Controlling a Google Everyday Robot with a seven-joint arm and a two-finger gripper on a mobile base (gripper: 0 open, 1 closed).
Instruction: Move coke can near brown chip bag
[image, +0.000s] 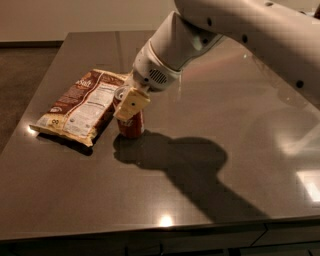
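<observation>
Coke can (132, 127) stands upright on the glossy dark table (200, 210), long axis vertical and silver top up. Its red cylinder sits just beside the right edge of the brown chip bag (80, 107), a flat, crinkled packet lying diagonally. The gripper (130, 105) releases the can from above, one cream finger across its side.

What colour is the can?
Red coke can, seen in the camera view, with the gripper at its top.
</observation>
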